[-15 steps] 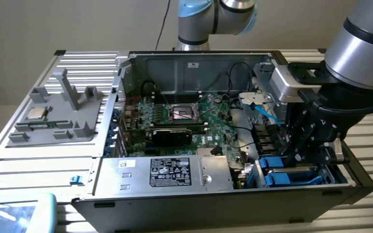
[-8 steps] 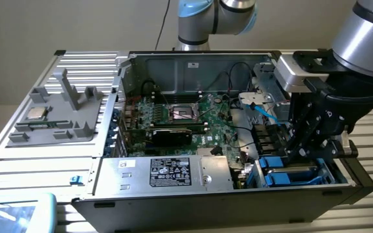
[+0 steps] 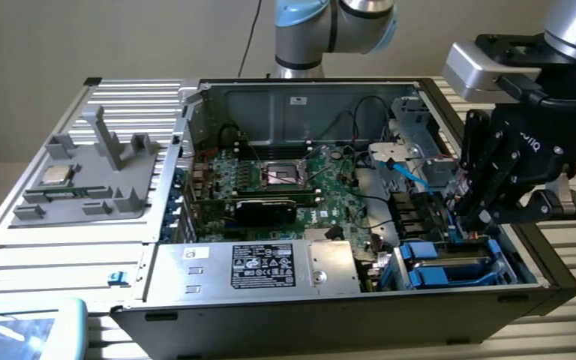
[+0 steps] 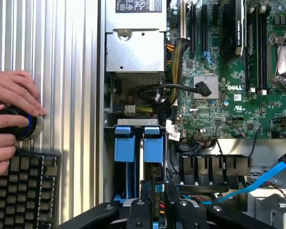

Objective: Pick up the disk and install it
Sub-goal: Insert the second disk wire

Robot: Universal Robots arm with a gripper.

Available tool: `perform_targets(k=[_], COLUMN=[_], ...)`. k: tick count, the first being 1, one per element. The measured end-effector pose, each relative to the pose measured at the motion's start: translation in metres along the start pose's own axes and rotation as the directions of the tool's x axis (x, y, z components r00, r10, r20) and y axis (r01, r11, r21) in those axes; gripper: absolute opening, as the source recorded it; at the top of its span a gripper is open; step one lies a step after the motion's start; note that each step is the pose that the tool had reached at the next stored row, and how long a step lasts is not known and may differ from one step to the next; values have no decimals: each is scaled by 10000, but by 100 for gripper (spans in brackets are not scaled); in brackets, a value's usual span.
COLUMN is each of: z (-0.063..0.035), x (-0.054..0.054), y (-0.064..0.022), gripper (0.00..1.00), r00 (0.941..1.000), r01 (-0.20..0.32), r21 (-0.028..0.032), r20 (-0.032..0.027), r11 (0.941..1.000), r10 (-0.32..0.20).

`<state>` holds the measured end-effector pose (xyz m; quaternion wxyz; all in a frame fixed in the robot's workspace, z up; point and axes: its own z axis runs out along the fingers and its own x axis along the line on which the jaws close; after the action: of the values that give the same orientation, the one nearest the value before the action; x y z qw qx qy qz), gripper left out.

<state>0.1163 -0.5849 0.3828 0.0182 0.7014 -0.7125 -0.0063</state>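
The disk [image 3: 446,268] sits low in the drive bay at the front corner of the open computer case, on the exterior view's right, with its bright blue carrier bracket showing. From the wrist view the disk [image 4: 133,143] is seen edge-on as blue brackets beside the case wall. My gripper [image 3: 473,217] hangs straight above that bay, close over the blue bracket. In the wrist view the gripper [image 4: 155,205] is just over the bay's edge. Whether it still touches the disk cannot be made out.
A silver power supply box [image 3: 258,266] lies beside the bay, with the motherboard [image 3: 288,184] behind it. A blue cable [image 3: 408,171] arcs near the gripper. A grey fixture [image 3: 88,176] holds a CPU chip [image 3: 58,175]. A person's hands [image 4: 12,119] rest on a knob by a keyboard [image 4: 19,191].
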Motion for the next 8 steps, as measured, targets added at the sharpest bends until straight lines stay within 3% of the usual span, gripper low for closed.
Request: perform_targets(k=[8], z=[-66], x=[-1], y=[-84], gripper=[25], r00=[10000], r01=[1], r21=[-8], r20=[-27], r11=[10000], r10=[-1])
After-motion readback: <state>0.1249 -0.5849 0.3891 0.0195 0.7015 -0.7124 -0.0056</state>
